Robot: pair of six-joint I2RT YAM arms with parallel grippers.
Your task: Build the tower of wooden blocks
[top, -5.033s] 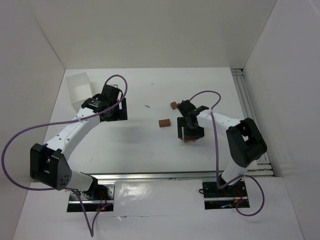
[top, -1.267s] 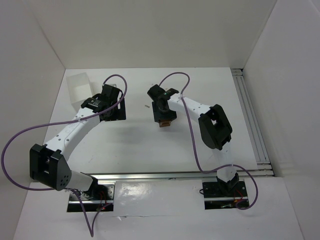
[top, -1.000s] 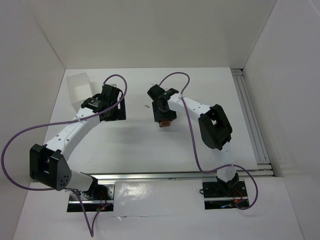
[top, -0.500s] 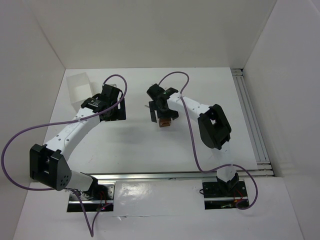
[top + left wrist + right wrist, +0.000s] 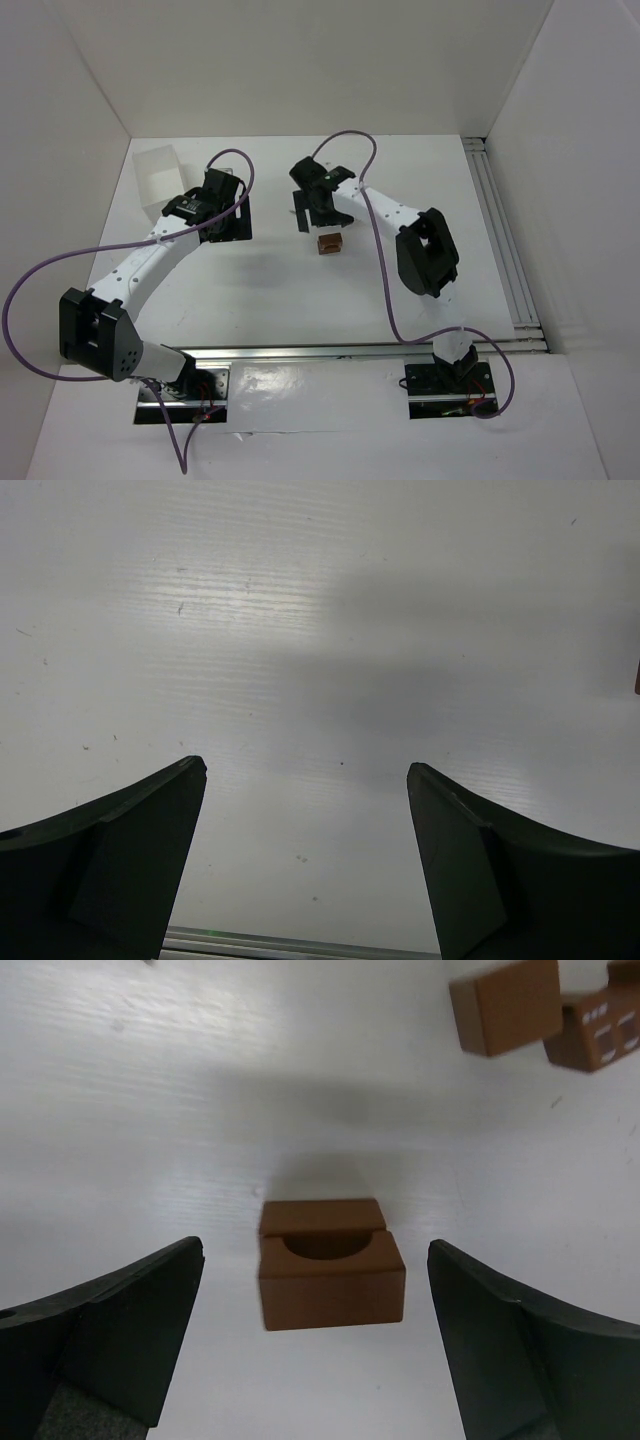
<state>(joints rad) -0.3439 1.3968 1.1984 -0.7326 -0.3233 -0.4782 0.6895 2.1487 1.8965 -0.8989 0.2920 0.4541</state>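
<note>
Near the middle of the white table (image 5: 250, 300): short tower of reddish-brown wooden blocks (image 5: 331, 1278), seemingly two pieces, one cut with a half-round notch. Stood free, touched by nothing.

Above the tower and slightly beyond it: right gripper (image 5: 321, 209), fingers spread wide to either side of the tower, clamped on nothing.

Well to the left of the tower: left gripper (image 5: 306, 768), fingers likewise apart over bare table.

Beyond the tower and off to its right in the right wrist view: oblong reddish-brown wooden block (image 5: 505, 1005) and second brown block with white markings (image 5: 598, 1028), just beside each other.

Judged next fetch: the oblong block, far nearer the right arm than the left. Lay with long axis roughly along the fingers' closing line; probably called for a wrist turn before gripping.
</note>
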